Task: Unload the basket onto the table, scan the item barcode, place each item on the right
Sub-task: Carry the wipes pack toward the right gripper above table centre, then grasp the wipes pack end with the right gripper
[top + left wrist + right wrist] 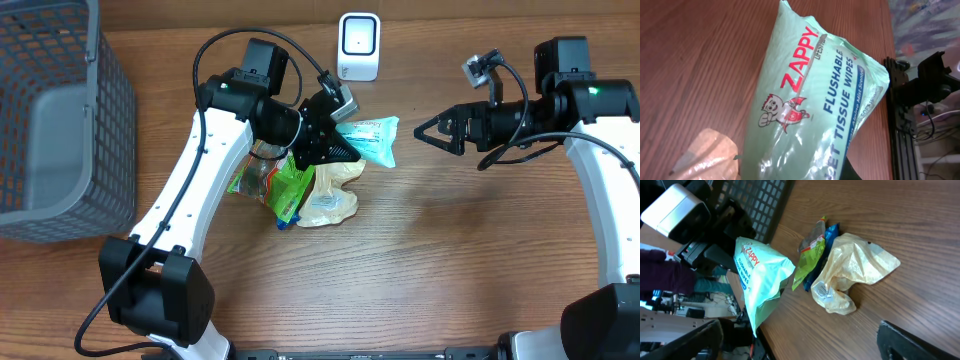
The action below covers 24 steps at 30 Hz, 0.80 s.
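The item is a mint-green pack of Zappy flushable wet tissue wipes [373, 137]. My left gripper [338, 146] is shut on its lower end and holds it above the table. In the left wrist view the pack [810, 100] fills the frame with its printed front showing, and no barcode is visible. A white barcode scanner [359, 45] stands at the back edge of the table, just behind the pack. My right gripper [421, 131] hangs open a short way to the right, pointing at the pack [760, 275] with nothing between its fingers.
A pile lies under the left arm: a green snack bag [278, 186], a blue packet and a crumpled yellowish bag [330, 196]. A grey plastic basket [60, 120] takes up the left edge of the table.
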Available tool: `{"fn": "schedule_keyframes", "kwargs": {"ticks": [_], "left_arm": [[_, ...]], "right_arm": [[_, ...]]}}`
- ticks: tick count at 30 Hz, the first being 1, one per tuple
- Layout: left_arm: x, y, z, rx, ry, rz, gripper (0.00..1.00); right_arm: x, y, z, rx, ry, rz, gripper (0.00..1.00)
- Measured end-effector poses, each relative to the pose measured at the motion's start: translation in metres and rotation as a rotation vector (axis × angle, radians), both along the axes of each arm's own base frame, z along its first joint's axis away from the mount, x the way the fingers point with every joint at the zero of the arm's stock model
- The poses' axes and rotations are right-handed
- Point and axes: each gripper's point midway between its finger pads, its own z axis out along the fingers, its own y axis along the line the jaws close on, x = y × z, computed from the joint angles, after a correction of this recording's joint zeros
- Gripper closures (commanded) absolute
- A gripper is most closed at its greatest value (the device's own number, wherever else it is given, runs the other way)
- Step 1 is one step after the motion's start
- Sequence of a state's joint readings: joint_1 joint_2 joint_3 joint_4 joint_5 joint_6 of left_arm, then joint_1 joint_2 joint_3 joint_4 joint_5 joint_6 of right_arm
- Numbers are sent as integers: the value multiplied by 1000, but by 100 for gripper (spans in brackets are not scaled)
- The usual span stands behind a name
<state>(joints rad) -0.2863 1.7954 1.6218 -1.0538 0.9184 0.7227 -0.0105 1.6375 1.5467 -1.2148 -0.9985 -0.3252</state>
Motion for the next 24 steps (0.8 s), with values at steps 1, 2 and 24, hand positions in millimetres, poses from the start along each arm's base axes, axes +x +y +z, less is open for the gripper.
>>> {"fn": "schedule_keyframes", "kwargs": {"ticks": [1, 2, 24], "left_arm": [[1, -1, 1, -7, -11, -6, 96], [1, -2, 2, -14, -21, -12, 96], [9, -7, 10, -55, -24, 13, 96]], "right_arm": [[1, 0, 1, 3, -6, 2, 8], [1, 1, 2, 7, -12, 5, 9], [7, 67, 1, -10, 25, 25, 25]]}}
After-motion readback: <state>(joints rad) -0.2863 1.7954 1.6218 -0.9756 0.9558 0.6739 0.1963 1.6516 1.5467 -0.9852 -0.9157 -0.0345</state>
